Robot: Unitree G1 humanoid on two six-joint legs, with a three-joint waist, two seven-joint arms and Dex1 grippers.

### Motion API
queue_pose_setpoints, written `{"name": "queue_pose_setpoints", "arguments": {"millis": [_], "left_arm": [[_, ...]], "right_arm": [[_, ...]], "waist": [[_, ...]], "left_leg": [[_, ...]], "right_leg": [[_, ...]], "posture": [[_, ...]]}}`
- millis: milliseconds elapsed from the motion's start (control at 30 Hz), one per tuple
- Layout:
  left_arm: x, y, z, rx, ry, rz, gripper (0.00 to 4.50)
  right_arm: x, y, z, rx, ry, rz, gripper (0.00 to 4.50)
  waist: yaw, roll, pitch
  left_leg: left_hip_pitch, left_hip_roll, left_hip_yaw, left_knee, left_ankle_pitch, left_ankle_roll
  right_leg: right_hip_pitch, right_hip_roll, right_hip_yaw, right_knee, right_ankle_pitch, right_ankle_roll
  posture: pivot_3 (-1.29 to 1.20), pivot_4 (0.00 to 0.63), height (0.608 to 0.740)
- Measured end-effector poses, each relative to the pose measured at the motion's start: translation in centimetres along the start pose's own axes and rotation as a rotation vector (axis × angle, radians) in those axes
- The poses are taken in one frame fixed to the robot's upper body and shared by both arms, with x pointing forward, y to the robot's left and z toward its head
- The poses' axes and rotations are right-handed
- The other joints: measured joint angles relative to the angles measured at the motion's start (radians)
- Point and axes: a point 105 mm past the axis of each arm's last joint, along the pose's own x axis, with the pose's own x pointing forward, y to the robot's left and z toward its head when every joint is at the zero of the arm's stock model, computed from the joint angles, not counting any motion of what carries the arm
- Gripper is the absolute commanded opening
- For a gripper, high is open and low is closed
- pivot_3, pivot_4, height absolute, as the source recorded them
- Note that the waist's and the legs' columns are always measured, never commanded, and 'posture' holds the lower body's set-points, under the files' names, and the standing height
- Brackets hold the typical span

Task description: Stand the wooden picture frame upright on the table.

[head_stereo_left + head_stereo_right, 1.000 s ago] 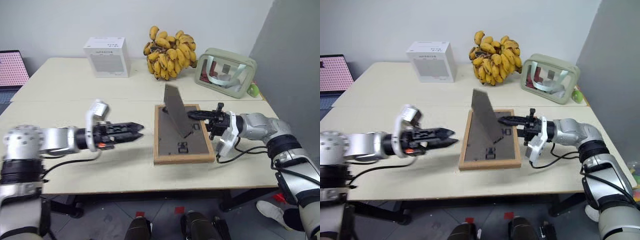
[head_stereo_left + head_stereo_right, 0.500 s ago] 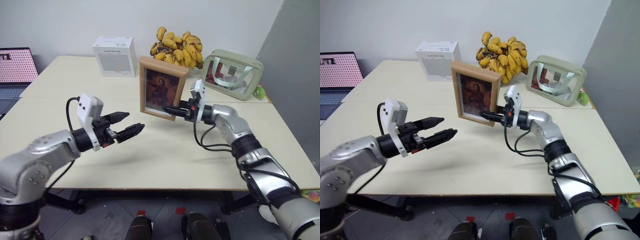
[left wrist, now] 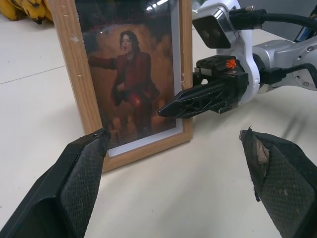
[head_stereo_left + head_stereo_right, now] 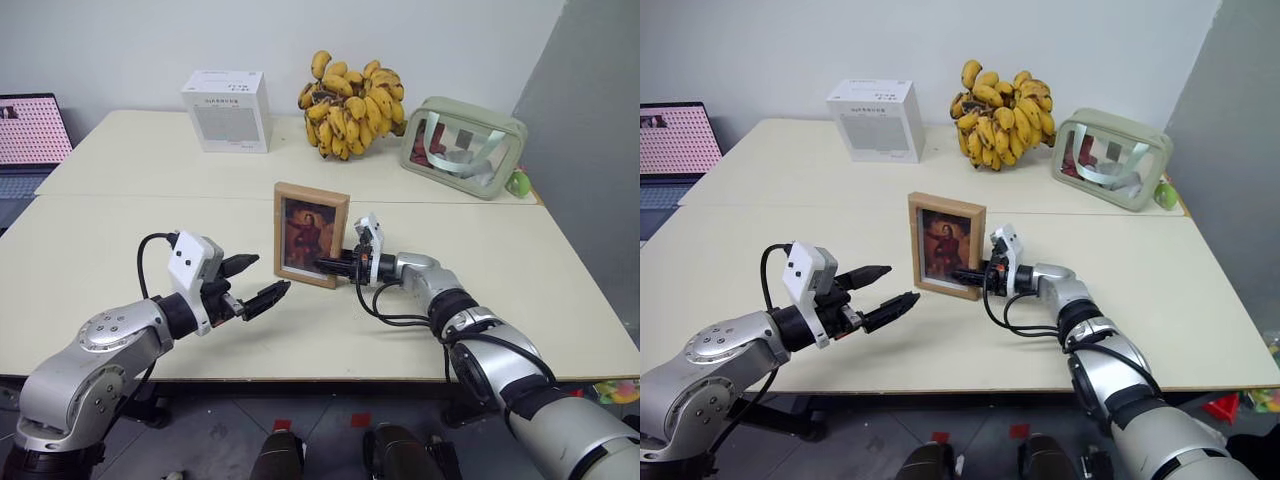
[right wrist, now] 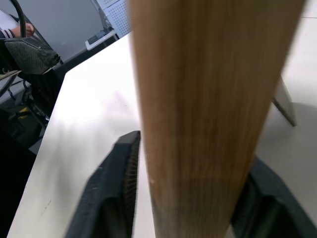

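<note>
The wooden picture frame (image 4: pixel 311 234) stands mid-table (image 4: pixel 560 290) (right jaws loosely straddling its edge, left jaws agape nearby).

Head eyes overlook the table (image 4: pixel 120 240); wrist cameras close on the wooden picture frame (image 3: pixel 124 74).

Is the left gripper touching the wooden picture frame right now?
Apart. In the left wrist view the left gripper is open, and bare table shows between its fingers and the wooden picture frame.
</note>
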Motion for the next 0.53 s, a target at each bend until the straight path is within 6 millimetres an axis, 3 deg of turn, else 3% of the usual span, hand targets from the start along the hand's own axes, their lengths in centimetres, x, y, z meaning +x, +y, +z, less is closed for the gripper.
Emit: {"name": "queue_pose_setpoints", "arguments": {"millis": [167,200,300,333,433,500,533], "left_arm": [[0.0,1.0,0.0,0.055,0.037,-0.005,4.50],[-0.1,1.5,-0.1,0.059,0.048,-0.003,4.50],[-0.3,2.7,-0.1,0.064,0.086,-0.003,4.50],[-0.3,3.4,0.0,0.073,0.100,-0.005,4.50],[-1.0,4.9,-0.1,0.061,0.136,0.014,4.50],[-1.1,5.5,0.2,0.047,0.138,0.008,4.50],[-1.0,5.8,0.7,0.045,0.132,-0.008,4.50]], "right_arm": [[-2.2,-1.0,-1.4,-0.032,0.059,-0.035,4.14],[-3.6,-1.5,-1.9,-0.046,0.081,-0.054,4.39],[-7.4,-2.5,-2.3,-0.168,0.156,-0.106,4.45],[-9.9,-2.4,-2.4,-0.236,0.200,-0.133,4.45],[-13.3,-0.9,-2.8,-0.262,0.263,-0.152,4.45],[-13.6,1.0,-1.8,-0.250,0.264,-0.135,4.45],[-13.2,2.5,-0.4,-0.250,0.240,-0.113,4.45]], "waist": [[0.002,0.000,0.000],[0.002,0.000,0.000],[0.006,0.000,0.000],[0.010,0.000,0.000],[0.007,0.001,0.001],[-0.005,0.002,0.001],[-0.014,0.002,0.001]], "left_leg": [[0.000,0.000,0.000,0.000,0.000,0.000],[-0.001,-0.001,0.001,-0.001,0.000,0.000],[-0.002,-0.001,0.001,-0.001,0.000,0.000],[-0.002,-0.001,0.000,-0.001,0.000,0.000],[-0.003,-0.001,0.001,-0.002,0.000,0.000],[-0.002,0.001,0.002,-0.003,0.000,0.000],[-0.002,0.001,0.002,-0.002,0.000,0.000]], "right_leg": [[0.000,0.000,0.000,-0.001,0.000,0.000],[0.000,0.000,0.000,-0.001,0.000,0.000],[0.000,0.000,0.000,-0.003,0.000,0.000],[0.000,-0.001,-0.001,-0.003,-0.001,0.001],[-0.002,-0.001,0.000,-0.002,-0.001,0.002],[-0.003,-0.001,0.001,-0.001,-0.001,0.002],[-0.004,-0.001,0.001,0.002,-0.001,0.002]], "posture": [[0.00,0.150,0.740],[0.00,0.150,0.740],[0.00,0.150,0.740],[0.00,0.150,0.740],[0.00,0.150,0.740],[0.00,0.150,0.740],[0.00,0.150,0.740]]}}
